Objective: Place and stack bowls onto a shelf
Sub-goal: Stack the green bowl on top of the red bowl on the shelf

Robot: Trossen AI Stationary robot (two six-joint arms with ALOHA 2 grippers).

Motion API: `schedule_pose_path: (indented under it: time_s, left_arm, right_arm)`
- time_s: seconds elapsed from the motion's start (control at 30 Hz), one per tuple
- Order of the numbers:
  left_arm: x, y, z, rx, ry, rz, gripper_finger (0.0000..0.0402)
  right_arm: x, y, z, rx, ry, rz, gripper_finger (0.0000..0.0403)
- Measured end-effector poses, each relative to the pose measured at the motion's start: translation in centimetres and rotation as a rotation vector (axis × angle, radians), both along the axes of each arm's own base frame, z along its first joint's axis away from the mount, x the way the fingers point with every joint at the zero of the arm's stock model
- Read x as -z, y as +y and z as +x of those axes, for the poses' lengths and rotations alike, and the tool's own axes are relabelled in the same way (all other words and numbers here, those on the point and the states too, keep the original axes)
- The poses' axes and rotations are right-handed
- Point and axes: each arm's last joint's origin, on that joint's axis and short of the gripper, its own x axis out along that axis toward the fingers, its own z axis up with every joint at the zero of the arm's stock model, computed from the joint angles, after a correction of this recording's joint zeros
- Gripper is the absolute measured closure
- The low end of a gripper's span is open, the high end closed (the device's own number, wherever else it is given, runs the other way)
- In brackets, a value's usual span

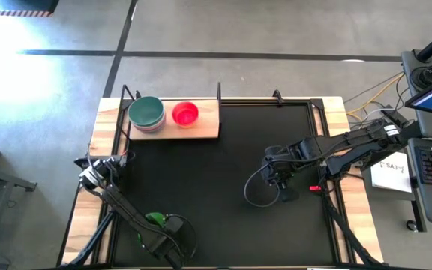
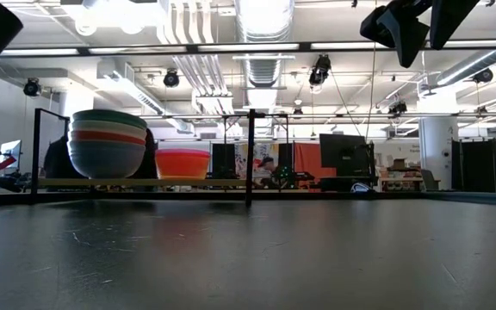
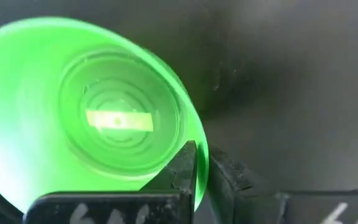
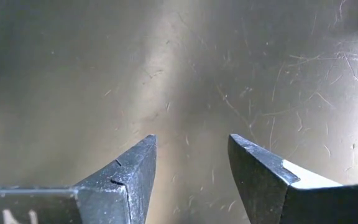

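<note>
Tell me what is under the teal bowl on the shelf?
The round teal plastic bowl tops a stack: white, red and blue-grey bowl rims show beneath it, on the light-wood shelf. Their insides are covered.

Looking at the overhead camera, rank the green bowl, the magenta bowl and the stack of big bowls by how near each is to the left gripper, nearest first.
1. Green bowl: near edge of the mat, its rim pinched in the left gripper.
2. Stack of big bowls: left end of the shelf, teal on top.
3. Magenta bowl: mid-shelf, beside the stack, slightly farther.
</note>
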Motion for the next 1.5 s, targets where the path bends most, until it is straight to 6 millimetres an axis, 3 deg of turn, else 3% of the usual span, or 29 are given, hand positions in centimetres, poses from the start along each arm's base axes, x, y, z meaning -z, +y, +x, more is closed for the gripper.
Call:
schedule_pose_path:
  time_s: [0.23, 0.53, 0.8, 1.13, 1.5]
  left_arm:
    - [-0.6, 1.6, 1.3, 0.09, -0.016, -0.017, 0.04]
    - [-1.9, 5.6, 3.7, 0.201, -0.09, 0.044, 0.0401]
    - [-6.1, 10.3, 5.8, 0.323, -0.22, 0.208, 0.0401]
    - [-10.5, 18.8, 8.2, 0.459, -0.148, 0.554, 0.0402]
    - [-11.1, 30.5, 9.3, 0.446, 0.01, 0.679, 0.0402]
  right_arm:
    - [0.0, 0.0, 0.0, -0.007, -0.005, -0.001, 0.0216]
    - [0.0, 0.0, 0.0, -0.011, -0.004, -0.003, 0.0216]
    - [0.1, -0.1, -0.1, -0.014, 0.013, -0.009, 0.0216]
    - [0.1, -0.4, 0.0, -0.036, 0.007, -0.019, 0.0216]
    - [0.1, -1.0, 0.1, -0.007, 0.01, -0.018, 0.0216]
